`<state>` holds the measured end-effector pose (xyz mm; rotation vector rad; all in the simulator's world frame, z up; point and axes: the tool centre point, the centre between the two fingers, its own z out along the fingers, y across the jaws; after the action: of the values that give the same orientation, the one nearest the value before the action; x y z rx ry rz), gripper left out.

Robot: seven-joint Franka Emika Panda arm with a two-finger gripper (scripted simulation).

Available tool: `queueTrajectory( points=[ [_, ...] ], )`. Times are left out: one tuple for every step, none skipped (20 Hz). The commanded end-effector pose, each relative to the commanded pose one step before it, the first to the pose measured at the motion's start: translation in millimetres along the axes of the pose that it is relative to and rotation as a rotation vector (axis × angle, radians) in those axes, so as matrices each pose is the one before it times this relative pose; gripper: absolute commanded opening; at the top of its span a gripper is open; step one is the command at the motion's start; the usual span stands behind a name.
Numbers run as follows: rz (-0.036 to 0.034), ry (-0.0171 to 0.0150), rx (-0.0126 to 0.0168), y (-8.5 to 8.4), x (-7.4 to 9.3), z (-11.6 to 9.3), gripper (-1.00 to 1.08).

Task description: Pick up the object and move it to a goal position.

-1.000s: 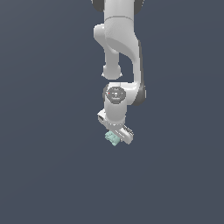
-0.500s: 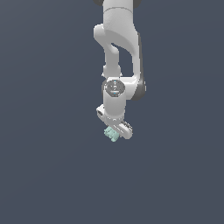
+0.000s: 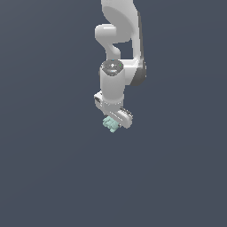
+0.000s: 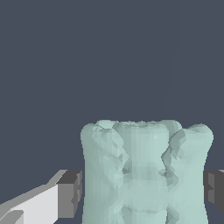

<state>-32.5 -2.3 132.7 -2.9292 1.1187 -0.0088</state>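
Object (image 4: pixel 144 173) – mint, lumpy – clamped between gripper (image 3: pixel 112 125) pads (image 4: pixel 70 194), plain grey backdrop.

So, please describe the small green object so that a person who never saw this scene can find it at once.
Find the white robot arm coming down from the top of the exterior view and follow it to its hand. The green object sits between the hand's dark fingertips. It is the only pale mint, lumpy thing against the plain dark grey background.

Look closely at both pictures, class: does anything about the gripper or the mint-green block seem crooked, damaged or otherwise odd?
Nothing stands out. The mint-green block sits squarely between the gripper's dark pads, one at each side. In the exterior view it hangs just under the white hand, intact. Its lumpy surface seems to be its normal shape.
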Motion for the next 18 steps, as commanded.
queueTrajectory(
  points=[
    [0.00051,-0.00039,-0.00008,10.38,-5.22,-19.92,-1.0],
    [0.00023,-0.00042,-0.0005,4.15,-2.01,-7.87,-1.0],
    [0.0,0.0,0.0,4.14,-2.15,-8.28,-1.0],
    [0.00031,-0.00052,-0.00077,4.16,-1.94,-7.83,-1.0],
    [0.00021,-0.00032,-0.00057,4.17,-1.99,-8.05,-1.0],
    [0.0,0.0,0.0,4.16,-2.09,-8.37,-1.0],
    [0.0002,-0.00025,-0.00061,3.95,-1.85,-7.72,-1.0],
    [0.0002,-0.00022,-0.00062,3.75,-1.74,-7.37,-1.0],
    [0.0,0.0,0.0,3.59,-1.73,-7.31,-1.0],
    [0.00027,-0.00023,-0.00091,3.31,-1.48,-6.53,-1.0],
    [0.0,0.0,0.0,3.19,-1.5,-6.56,-1.0],
    [0.00025,-0.00017,-0.00093,2.88,-1.27,-5.8,-1.0],
    [0.0,0.0,0.0,2.78,-1.27,-5.8,-1.0],
    [0.00022,-0.00012,-0.00094,2.44,-1.06,-5.04,-1.0],
    [0.0,0.0,0.0,2.36,-1.05,-5.01,-1.0],
    [0.0,0.0,0.0,2.15,-0.94,-4.59,-1.0],
    [0.00017,-0.0001,-0.00096,1.75,-0.75,-3.81,-1.0],
    [0.0,0.0,0.0,1.71,-0.73,-3.72,-1.0]
  ],
)
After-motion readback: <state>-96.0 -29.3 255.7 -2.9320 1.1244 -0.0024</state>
